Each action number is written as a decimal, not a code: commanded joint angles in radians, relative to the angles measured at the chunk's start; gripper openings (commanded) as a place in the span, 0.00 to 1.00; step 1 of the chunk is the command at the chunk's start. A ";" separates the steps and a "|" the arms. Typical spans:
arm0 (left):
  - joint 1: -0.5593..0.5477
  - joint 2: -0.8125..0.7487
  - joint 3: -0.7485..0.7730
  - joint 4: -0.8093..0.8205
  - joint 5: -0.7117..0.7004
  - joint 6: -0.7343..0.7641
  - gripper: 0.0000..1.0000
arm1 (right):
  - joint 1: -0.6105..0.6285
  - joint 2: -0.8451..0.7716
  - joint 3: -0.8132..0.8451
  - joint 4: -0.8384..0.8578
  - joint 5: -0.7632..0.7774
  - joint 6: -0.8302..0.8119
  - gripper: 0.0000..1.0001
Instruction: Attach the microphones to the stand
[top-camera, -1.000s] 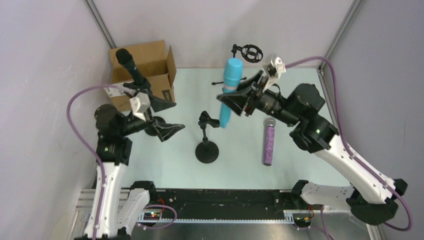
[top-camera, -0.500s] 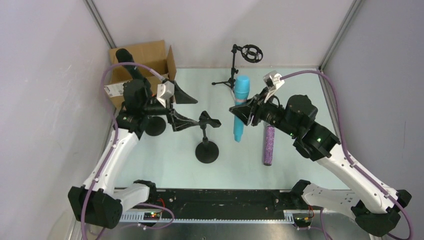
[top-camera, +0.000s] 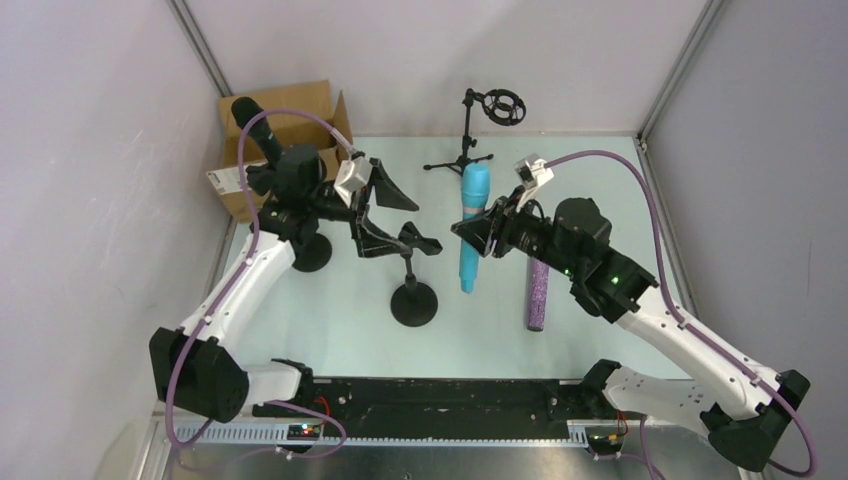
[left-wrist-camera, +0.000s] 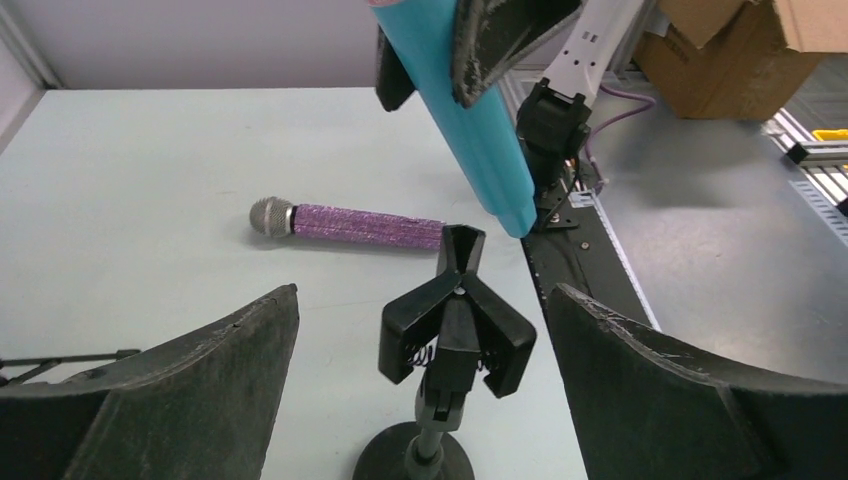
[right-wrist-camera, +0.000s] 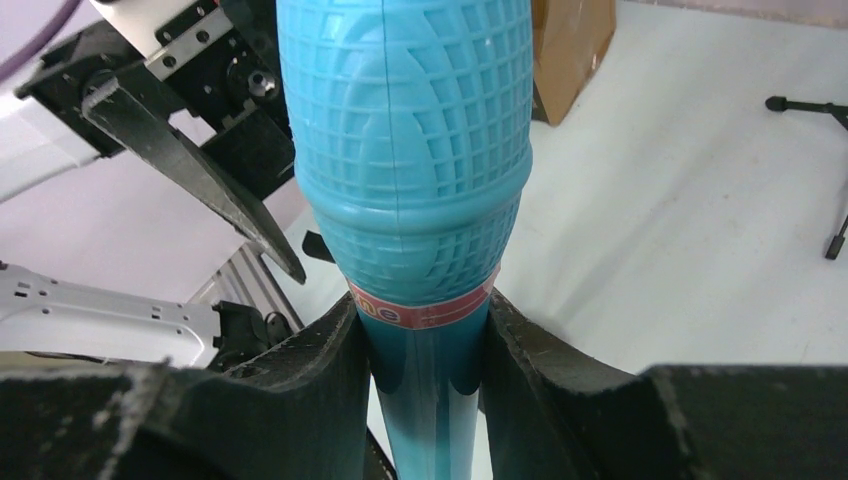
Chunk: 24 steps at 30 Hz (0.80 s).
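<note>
Turquoise ribbed stick microphone (top-camera: 470, 235) is held tilted, head up, above the pale green table (top-camera: 335, 320). It is clamped just below the head between the black fingers of the right gripper (right-wrist-camera: 425, 340). Its lower end is seen near the spring clip of a short black round-based stand (top-camera: 413, 300), not yet in it. The clip is flanked, untouched, by the wide-open left gripper (top-camera: 408, 225). A glittery purple microphone with silver mesh head (top-camera: 537, 290) lies flat on the table, right of the stand. An all-black stick microphone (top-camera: 260, 128) is apparently mounted on another stand beside a brown cardboard box (top-camera: 300, 108).
</note>
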<state>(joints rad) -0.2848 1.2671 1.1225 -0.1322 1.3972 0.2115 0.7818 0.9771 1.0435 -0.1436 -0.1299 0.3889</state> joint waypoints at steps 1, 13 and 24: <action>-0.019 -0.017 0.011 0.016 0.070 0.035 0.97 | -0.019 -0.028 0.022 0.092 -0.019 0.014 0.00; -0.023 -0.119 -0.101 0.014 -0.073 0.223 0.98 | -0.052 -0.022 0.022 0.181 -0.076 0.047 0.00; -0.036 -0.132 -0.089 0.014 -0.043 0.221 0.54 | -0.052 -0.015 0.022 0.230 -0.045 0.047 0.00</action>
<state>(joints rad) -0.3061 1.1610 1.0229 -0.1307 1.3380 0.4171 0.7326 0.9688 1.0435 0.0006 -0.1909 0.4271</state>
